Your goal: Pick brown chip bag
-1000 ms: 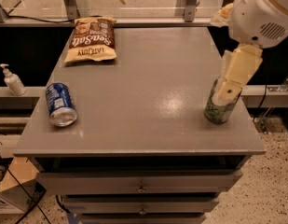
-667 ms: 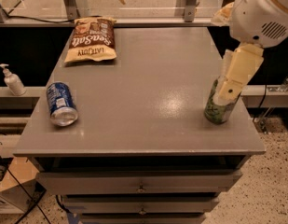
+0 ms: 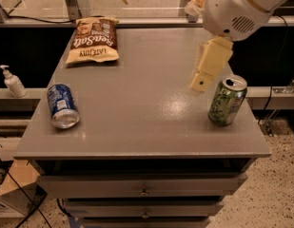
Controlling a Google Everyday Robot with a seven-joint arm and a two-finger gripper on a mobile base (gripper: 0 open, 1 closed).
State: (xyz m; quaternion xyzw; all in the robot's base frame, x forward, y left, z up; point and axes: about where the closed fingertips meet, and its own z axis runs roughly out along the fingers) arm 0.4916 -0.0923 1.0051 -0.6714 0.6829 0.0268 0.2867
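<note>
The gripper (image 3: 202,80), a second ago hanging in front of the green can (image 3: 227,101), now hovers just left of it above the table (image 3: 151,127); whether it is spread or closed cannot be told. The brown chip bag (image 3: 92,39) lies flat and untouched, well off to the gripper's left near the far corner. The shift reads as the start of the reach, with most of the crossing yet to make.

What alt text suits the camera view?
The gripper hangs over the right side of the grey table beside an upright green can, far from the brown chip bag at the back left; a blue can lies front left.
</note>
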